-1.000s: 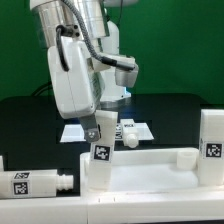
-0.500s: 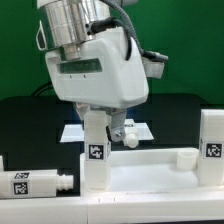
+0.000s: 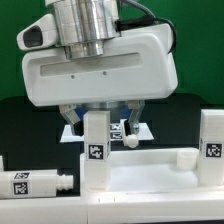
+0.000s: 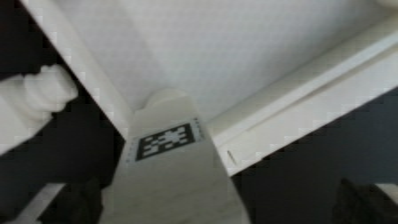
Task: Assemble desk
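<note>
The desk's white tabletop panel (image 3: 150, 166) lies flat at the front. One chunky white leg (image 3: 97, 148) stands upright on its left part, with a black-and-white tag on its face. My gripper (image 3: 100, 120) hangs directly over that leg, open, one finger on each side of the leg's top and neither pressing on it. The wrist view looks down the same leg (image 4: 171, 150) onto the tabletop panel (image 4: 267, 60), with dark fingers (image 4: 32, 205) at the frame's corners and a wide gap around the leg. My gripper (image 4: 199, 208) holds nothing.
A second tagged leg (image 3: 212, 146) stands upright at the exterior view's right. Another leg (image 3: 35, 183) lies on its side at the front left, peg pointing right. A small white part (image 3: 131, 136) sits behind the standing leg. The marker board (image 3: 72, 131) lies on the black table beyond.
The jaws have spread wide off the upright leg. The hand has turned about its axis above the leg, and its broad face now fills the upper frame. The leg stays standing.
</note>
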Robot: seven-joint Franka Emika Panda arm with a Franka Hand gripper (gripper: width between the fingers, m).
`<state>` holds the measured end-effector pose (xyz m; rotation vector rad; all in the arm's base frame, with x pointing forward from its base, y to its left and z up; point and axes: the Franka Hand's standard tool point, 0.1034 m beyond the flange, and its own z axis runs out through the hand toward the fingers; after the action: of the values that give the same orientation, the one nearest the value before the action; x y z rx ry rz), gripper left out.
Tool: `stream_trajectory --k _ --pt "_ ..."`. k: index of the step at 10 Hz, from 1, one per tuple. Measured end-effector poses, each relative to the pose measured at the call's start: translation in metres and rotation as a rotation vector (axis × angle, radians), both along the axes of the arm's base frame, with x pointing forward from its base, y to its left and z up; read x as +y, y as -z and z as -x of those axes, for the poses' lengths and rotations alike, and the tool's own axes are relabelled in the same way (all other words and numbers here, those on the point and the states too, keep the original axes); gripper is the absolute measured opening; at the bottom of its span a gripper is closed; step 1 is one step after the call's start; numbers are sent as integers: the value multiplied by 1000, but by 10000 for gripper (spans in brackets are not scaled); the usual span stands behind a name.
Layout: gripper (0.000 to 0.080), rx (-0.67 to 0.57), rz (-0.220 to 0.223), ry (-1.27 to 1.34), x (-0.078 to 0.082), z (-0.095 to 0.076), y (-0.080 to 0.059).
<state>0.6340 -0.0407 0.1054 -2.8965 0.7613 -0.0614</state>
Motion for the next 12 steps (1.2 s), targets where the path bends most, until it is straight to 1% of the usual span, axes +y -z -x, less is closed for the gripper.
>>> stream_trajectory --k 1,2,3,4,5,6,7,8,12 --pt "538 0 1 -3 -1 0 0" --pt "538 2 -2 15 0 0 0" --pt "356 13 -7 94 -1 1 1" --pt "304 27 -9 192 -6 2 1" --pt "304 46 -22 379 -9 0 0" --pt "297 77 -45 605 -8 1 0" --pt "292 111 -83 834 -6 1 3" --pt "292 124 -121 938 -9 1 3" --pt "291 113 -111 846 -8 2 3"
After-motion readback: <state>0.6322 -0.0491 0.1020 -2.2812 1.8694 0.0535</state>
